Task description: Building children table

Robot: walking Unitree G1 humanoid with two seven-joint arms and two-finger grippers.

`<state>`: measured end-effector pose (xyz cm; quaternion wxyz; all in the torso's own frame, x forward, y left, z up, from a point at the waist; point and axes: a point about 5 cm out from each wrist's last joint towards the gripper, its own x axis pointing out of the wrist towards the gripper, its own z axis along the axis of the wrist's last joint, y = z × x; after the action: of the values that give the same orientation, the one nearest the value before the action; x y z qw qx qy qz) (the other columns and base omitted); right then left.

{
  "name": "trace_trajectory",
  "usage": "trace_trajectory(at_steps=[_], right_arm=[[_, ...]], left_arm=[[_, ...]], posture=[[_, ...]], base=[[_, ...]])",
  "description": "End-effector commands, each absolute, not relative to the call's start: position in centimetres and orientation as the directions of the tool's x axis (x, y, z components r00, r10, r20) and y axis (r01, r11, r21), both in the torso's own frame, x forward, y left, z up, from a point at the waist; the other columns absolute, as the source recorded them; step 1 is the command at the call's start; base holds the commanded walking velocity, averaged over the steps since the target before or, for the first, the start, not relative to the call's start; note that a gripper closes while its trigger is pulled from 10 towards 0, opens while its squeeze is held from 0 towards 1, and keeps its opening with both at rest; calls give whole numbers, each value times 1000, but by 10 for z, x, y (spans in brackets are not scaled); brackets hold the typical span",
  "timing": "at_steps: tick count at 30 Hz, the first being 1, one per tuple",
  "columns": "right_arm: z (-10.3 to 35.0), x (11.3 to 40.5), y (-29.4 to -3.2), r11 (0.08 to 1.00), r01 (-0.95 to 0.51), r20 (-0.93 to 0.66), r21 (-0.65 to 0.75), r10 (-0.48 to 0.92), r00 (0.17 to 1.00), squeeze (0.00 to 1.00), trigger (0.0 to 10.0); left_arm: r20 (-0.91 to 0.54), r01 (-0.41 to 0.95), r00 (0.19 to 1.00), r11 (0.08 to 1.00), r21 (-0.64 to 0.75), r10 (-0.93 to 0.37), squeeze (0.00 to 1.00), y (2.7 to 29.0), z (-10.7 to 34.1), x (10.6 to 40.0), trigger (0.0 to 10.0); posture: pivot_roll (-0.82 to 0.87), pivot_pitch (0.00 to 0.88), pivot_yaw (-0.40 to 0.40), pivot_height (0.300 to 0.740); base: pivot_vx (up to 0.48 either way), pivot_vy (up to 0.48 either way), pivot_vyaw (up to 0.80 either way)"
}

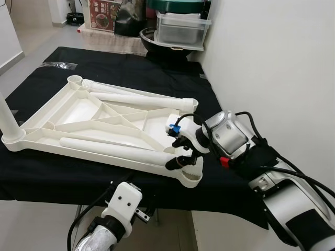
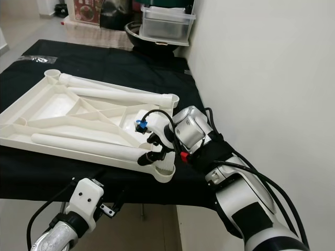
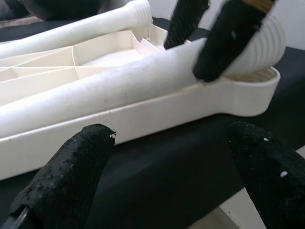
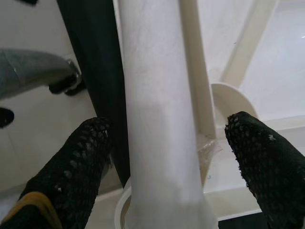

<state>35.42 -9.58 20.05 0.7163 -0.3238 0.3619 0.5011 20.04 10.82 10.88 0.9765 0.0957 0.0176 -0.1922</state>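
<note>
Heads up: on the far left one leg (image 1: 9, 121) already stands in its corner socket of the upturned white tabletop (image 1: 84, 117) on the black-covered bench (image 1: 131, 68). Your left gripper (image 3: 167, 157) is held level at the bench's front edge, fingers spread, holding nothing. Your right gripper (image 1: 184, 149) straddles the loose leg (image 1: 112, 149) near its threaded end, by the near corner socket (image 1: 189, 178). It's not clearly clamped, so if you lift now it'll probably roll or slip off the rim.

I am showing a silver right arm (image 1: 293, 204) with black cables, and black textured fingers (image 4: 76, 162).
</note>
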Motion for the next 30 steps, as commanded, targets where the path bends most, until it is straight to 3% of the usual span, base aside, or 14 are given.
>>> trace_trajectory(at_steps=[1,3,4,5,6,22,30], right_arm=[[195,354,-99,275,-956,-862,-98,457,220,0,10000],[193,354,-99,270,-958,-867,-99,449,216,0,10000],[190,354,-99,261,-960,-872,-99,441,210,0,9137],[189,354,-98,256,-962,-875,-100,437,208,0,3333],[187,355,-97,251,-963,-877,-100,435,205,0,0],[186,358,-95,234,-966,-871,-107,446,204,0,0],[220,369,-105,314,-945,-789,-95,555,264,0,0]], left_arm=[[-71,383,924,909,165,-377,0,105,108,198,10000],[-71,384,923,909,164,-377,0,105,108,197,10000],[-71,384,923,909,162,-378,0,104,108,197,10000],[-71,385,923,909,162,-379,0,104,108,197,10000],[-72,386,922,908,162,-379,0,104,107,196,10000],[-72,383,924,911,157,-376,0,103,106,197,10000],[-76,376,926,913,157,-369,0,106,106,198,10000]], posture=[[-3,59,-175,740],[-4,60,-177,740],[-3,49,-180,740],[-1,48,-180,740],[0,43,-180,740],[4,38,-182,740],[9,32,-176,740]], base=[[0,0,0],[0,0,0],[0,0,0],[0,0,0],[0,0,0],[0,0,0],[0,0,0]])
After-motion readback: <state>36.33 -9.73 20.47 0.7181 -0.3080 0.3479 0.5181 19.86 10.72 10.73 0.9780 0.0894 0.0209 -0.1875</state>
